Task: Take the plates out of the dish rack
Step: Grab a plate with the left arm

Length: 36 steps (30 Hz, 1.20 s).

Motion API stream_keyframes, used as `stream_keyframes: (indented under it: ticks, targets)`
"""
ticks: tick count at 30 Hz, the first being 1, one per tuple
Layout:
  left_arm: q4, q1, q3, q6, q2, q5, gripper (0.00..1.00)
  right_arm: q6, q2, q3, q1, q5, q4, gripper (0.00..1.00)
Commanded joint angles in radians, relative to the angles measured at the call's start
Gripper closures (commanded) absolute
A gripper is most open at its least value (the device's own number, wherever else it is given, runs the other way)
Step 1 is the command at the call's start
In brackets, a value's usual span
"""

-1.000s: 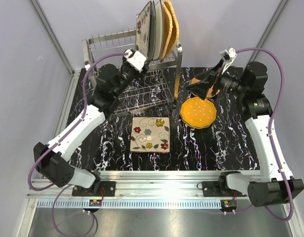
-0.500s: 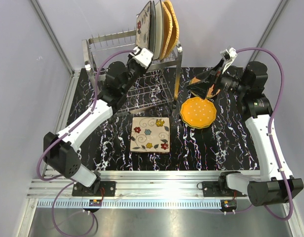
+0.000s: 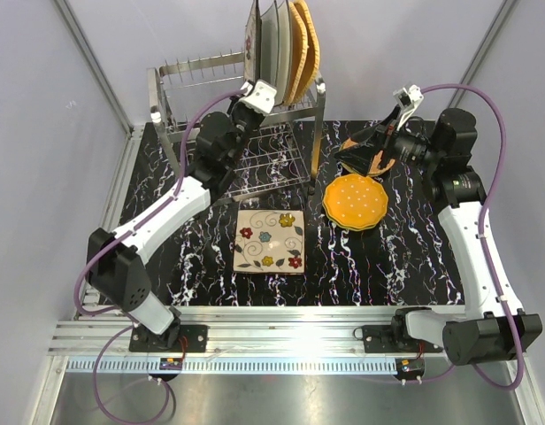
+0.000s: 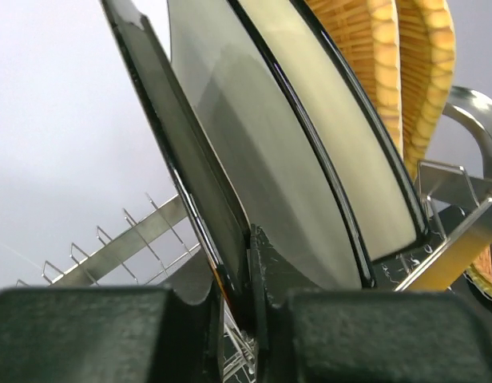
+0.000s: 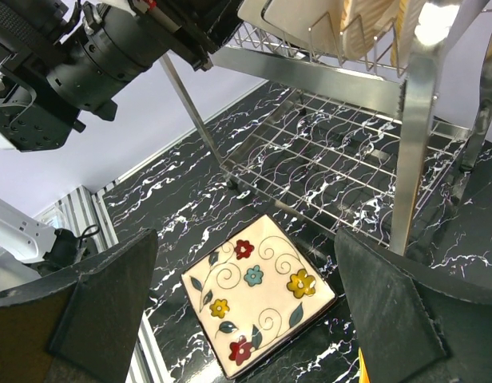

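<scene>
The steel dish rack stands at the back with several plates upright in its right end. Leftmost is a square cream floral plate, then white plates and woven tan-orange plates. My left gripper is shut on the floral plate's lower edge. In the left wrist view the left gripper pinches that plate's dark rim, with a white plate just behind it. My right gripper hangs open and empty above an orange scalloped plate.
A second floral square plate lies flat on the black marbled table, also seen between the right gripper's fingers as the floral plate. The rack's lower wire shelf is bare. Grey walls close in the sides.
My left arm reached a little further back to the rack and its jaws closed on the floral plate's lower edge. That plate now stands more edge-on. The right arm barely moved.
</scene>
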<state>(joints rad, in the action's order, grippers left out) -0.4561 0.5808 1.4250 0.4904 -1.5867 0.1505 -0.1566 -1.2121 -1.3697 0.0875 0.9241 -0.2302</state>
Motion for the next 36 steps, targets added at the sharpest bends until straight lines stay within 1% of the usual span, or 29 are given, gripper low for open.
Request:
stream_keyframes:
  ticks: [1, 2, 3, 11, 16, 20, 25, 36]
  targets:
    - [-0.182, -0.006, 0.041, -0.001, -0.016, 0.015, 0.94, 0.0, 0.002, -0.026, -0.011, -0.014, 0.023, 0.0]
    - [-0.193, -0.003, 0.045, 0.007, -0.015, 0.015, 0.96, 0.002, -0.001, -0.023, -0.011, -0.014, 0.022, 0.0]
    - [-0.2, 0.001, 0.049, 0.017, -0.013, 0.014, 1.0, 0.0, -0.001, -0.023, -0.011, -0.014, 0.023, 0.0]
    - [-0.21, 0.04, 0.126, 0.109, -0.009, -0.026, 1.0, -0.009, -0.01, -0.022, -0.014, -0.013, 0.034, 0.0]
    - [-0.216, 0.068, 0.212, 0.155, -0.01, -0.038, 1.0, -0.011, -0.009, -0.019, -0.017, -0.013, 0.035, 0.0]
    - [-0.213, 0.073, 0.27, 0.157, -0.01, -0.045, 1.0, -0.012, -0.003, -0.014, -0.015, -0.014, 0.038, 0.0]
    - [-0.219, 0.074, 0.29, 0.155, -0.004, -0.043, 1.0, -0.011, 0.002, -0.014, -0.015, -0.014, 0.038, 0.0]
    - [-0.196, 0.074, 0.37, 0.155, 0.001, -0.088, 1.0, -0.015, -0.001, -0.012, -0.015, -0.014, 0.042, 0.0]
